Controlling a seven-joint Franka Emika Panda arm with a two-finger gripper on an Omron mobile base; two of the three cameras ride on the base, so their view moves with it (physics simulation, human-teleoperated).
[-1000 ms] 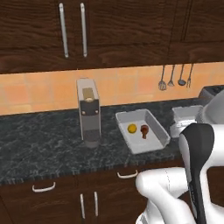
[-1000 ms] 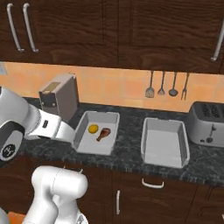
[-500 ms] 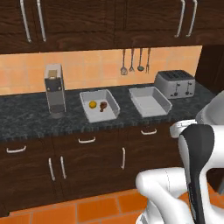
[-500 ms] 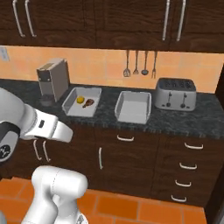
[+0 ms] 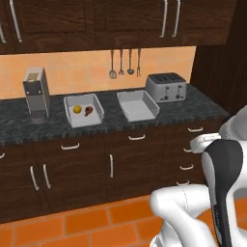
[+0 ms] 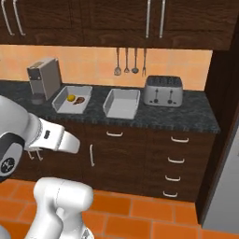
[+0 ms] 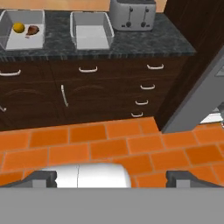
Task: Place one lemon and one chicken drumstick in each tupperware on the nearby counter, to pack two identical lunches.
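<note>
The long dark speckled stone surface [image 5: 116,118] runs above dark brown wooden doors and drawers and carries two shallow grey rectangular tupperware trays side by side. The left tray [image 5: 83,110] holds one small yellow lemon [image 5: 77,109] and one brown chicken drumstick [image 5: 88,111], lying close together near its middle, so that lunch looks packed. The right tray [image 5: 138,104] shows a bare floor and, judging by the task, still needs its own lemon and drumstick; no spare lemon or drumstick can be made out on the surface.

The robot stands well back from the cabinets on the orange tiled floor [image 7: 105,144], which suggests it is travelling to fetch the second pair rather than reaching for anything. The hand [image 7: 111,178] points down and forward, its two dark fingertips set wide apart with nothing between them.

Also on the surface are one silver toaster [image 5: 166,87] to the right of the trays and one grey upright appliance [image 5: 36,94] to the left; four utensils [image 5: 124,62] hang on the wall.
</note>
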